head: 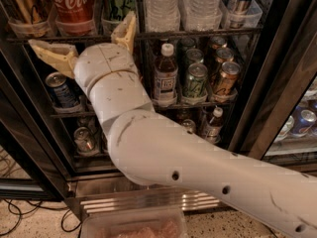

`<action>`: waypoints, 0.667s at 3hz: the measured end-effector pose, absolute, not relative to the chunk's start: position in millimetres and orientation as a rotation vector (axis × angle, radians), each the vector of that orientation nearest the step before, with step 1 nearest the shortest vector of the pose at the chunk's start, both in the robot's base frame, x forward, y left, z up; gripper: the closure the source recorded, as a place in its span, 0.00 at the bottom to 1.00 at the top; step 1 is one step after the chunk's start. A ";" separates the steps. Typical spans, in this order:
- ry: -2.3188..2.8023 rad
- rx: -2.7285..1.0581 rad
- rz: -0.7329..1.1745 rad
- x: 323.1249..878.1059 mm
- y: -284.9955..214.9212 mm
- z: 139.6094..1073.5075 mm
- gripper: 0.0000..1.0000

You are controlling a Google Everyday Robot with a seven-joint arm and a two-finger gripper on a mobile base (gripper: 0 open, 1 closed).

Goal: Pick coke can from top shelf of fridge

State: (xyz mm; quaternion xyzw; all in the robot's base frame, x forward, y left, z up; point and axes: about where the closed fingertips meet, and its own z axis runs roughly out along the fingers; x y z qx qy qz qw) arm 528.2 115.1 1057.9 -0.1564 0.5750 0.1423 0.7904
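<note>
The main danger is the rail. The tan two-finger gripper (81, 29) sits just below the front edge of the dark wire top shelf (198, 32), near its left end. A straight reach from here would likely drive a finger into that rail, or into the lip of the clear plastic tray (74, 28) holding the red aluminium coke can (74, 3).

The can stands at the shelf's front edge, directly above the gripper. A gold can (20, 4) is just beside it on the left and a green-and-white can (116, 1) on the right. With neighbours this close, an off-centre approach could nudge one of them or close on the wrong can.

The gripper is spread wide and holds nothing. One finger points left under the shelf, while the other points up and overlaps the rail.

The white segmented arm (198, 167) comes in from the lower right, crosses the dark-framed fridge (257, 83) and bends at an elbow. From there the wrist rises steeply toward the shelf.
</note>
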 end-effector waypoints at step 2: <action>1.202 -0.422 0.337 531.4 142.4 1056.8 0.24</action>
